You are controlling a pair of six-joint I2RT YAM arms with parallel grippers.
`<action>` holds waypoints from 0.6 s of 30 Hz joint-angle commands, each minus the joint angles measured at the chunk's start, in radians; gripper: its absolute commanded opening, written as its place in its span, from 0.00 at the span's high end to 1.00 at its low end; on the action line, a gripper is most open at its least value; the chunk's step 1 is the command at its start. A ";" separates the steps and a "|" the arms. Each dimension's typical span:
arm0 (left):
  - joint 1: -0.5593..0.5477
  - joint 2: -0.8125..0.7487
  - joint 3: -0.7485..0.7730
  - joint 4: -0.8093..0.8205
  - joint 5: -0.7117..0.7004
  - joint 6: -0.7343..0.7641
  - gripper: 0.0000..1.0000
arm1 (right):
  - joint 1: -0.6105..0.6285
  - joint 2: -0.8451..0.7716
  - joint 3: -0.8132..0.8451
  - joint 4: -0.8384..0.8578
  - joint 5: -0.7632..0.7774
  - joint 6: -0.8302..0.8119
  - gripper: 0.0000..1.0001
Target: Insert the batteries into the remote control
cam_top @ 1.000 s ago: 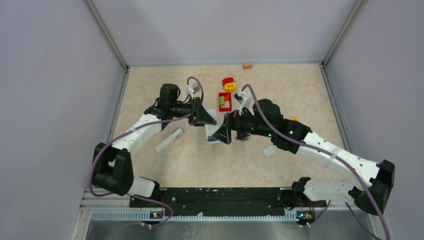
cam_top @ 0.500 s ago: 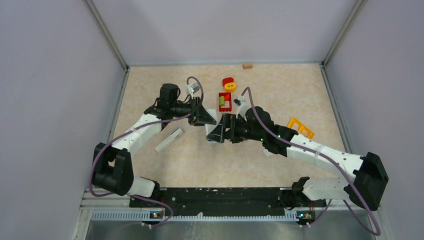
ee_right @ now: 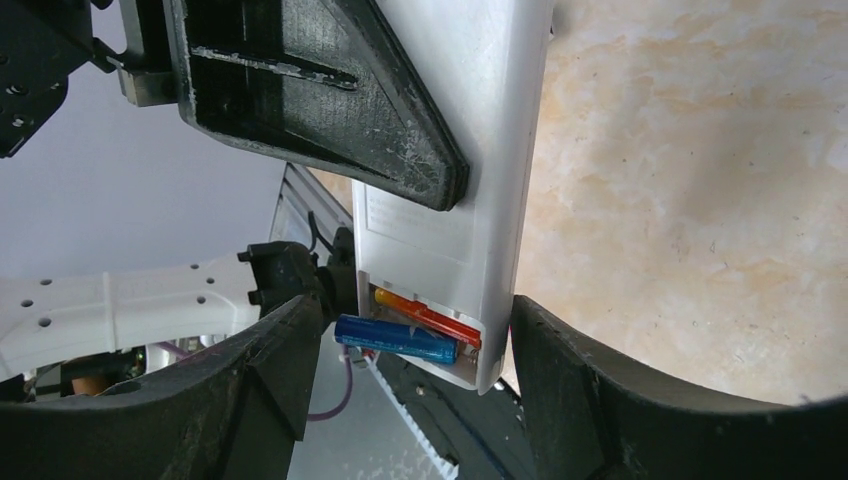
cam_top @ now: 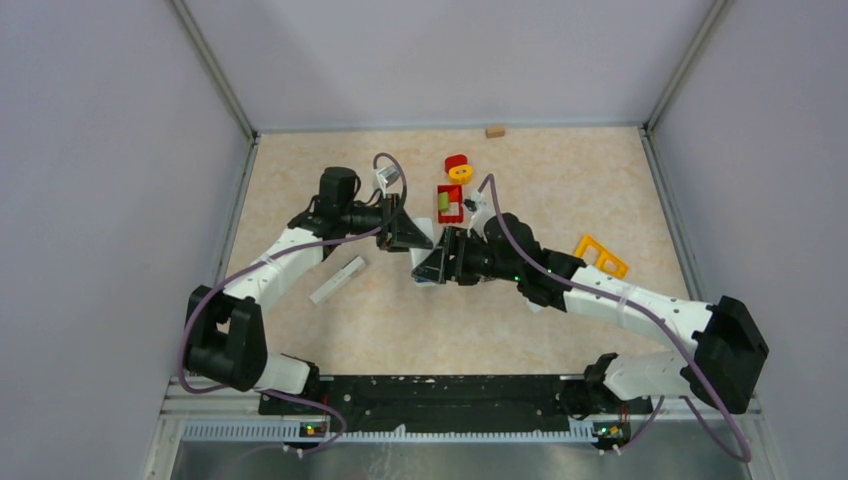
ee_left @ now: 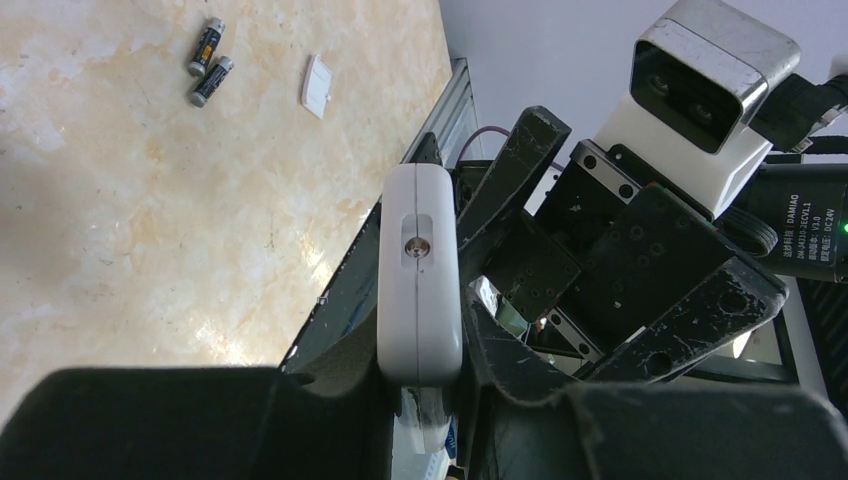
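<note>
My left gripper [cam_top: 413, 238] is shut on a white remote [ee_left: 419, 290], holding it up off the table. The remote's open battery bay [ee_right: 425, 335] faces the right wrist camera. An orange-red battery [ee_right: 432, 318] lies seated in the bay. Over it a blue battery [ee_right: 395, 339] lies askew, its left end sticking out past the casing. My right gripper [ee_right: 410, 345] is open, one finger on each side of the remote's lower end. Two dark batteries [ee_left: 208, 62] lie loose on the table, with a small white cover [ee_left: 318, 84] nearby.
A second long white remote [cam_top: 338, 279] lies left of centre. Behind the grippers stand a red tray with a green piece [cam_top: 449, 204] and a red and yellow ring [cam_top: 458, 167]. An orange frame [cam_top: 600, 255] lies at the right, a tan block [cam_top: 494, 130] by the back wall.
My right arm has swung left and brought its open fingers around the remote's lower end. That uncovered the orange frame. The left arm has held still.
</note>
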 commanded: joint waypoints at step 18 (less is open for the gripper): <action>0.003 -0.011 0.045 0.015 0.025 0.005 1.00 | 0.000 0.007 0.034 0.000 -0.004 -0.066 0.50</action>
